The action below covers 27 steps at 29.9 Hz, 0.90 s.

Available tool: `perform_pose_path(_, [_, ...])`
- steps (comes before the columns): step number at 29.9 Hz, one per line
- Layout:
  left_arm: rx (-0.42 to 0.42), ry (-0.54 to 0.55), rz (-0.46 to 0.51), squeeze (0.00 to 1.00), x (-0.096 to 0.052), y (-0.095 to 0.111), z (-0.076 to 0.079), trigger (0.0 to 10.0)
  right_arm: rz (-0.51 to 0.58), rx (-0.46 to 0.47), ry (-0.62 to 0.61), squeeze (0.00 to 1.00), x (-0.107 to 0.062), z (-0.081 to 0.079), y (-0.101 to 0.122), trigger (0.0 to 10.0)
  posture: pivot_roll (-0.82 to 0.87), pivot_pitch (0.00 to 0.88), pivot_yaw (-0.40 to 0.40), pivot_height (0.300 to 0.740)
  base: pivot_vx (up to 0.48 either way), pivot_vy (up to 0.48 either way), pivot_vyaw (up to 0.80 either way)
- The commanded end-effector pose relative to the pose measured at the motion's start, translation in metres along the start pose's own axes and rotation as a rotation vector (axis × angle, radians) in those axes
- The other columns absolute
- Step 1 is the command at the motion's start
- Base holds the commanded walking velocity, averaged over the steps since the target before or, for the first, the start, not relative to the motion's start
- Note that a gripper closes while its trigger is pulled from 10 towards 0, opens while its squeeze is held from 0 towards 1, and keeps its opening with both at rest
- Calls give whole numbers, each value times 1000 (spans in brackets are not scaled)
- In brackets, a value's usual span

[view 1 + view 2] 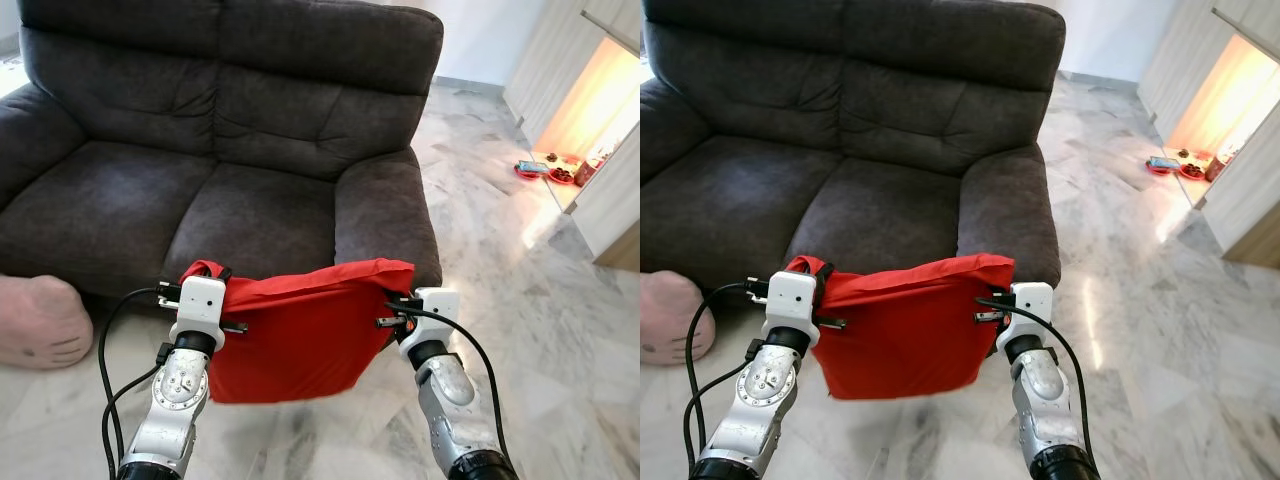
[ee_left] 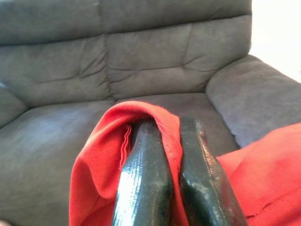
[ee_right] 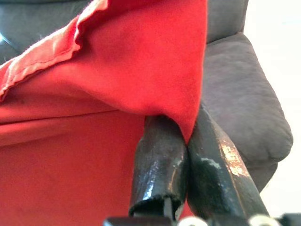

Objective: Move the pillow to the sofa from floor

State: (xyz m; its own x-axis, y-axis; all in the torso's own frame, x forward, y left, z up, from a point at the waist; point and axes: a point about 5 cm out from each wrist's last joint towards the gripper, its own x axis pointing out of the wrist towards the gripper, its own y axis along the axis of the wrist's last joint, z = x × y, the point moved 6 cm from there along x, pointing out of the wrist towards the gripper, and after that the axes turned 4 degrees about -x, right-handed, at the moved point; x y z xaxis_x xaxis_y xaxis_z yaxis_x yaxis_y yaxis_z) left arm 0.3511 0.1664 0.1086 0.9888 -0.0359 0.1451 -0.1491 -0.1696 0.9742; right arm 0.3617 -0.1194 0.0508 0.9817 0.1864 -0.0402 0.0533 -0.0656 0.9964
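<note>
Red pillow (image 1: 300, 335) hangs before the sofa (image 1: 250, 190), its top corners clamped by left pincer (image 2: 171, 155) and right pincer (image 3: 188, 146).

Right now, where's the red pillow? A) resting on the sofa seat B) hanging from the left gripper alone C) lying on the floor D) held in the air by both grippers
D: the red pillow hangs in front of the sofa, with the left gripper pinching one upper corner and the right gripper pinching the other; the wrist views show the fabric clamped between each pair of fingers.
</note>
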Motion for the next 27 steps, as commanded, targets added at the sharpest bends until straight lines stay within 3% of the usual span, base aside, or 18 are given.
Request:
perform_pose_path(1, [11,64,74,0,5,19,-21,10000,97,9,-136,0,-1,38,25,10000,149,0,-136,740,0,0,-594])
perform_pose_path(12, [15,65,76,0,5,20,-21,10000,105,6,-136,0,1,38,28,10000,151,0,-140,740,0,0,0])
perform_pose_path(21, [38,89,127,0,6,37,-31,10000,175,-19,-119,0,2,34,48,10000,151,0,-135,740,0,0,0])
perform_pose_path(27, [77,82,212,0,9,66,-31,10000,253,-41,-103,0,5,29,73,10000,149,0,-133,740,216,0,0])
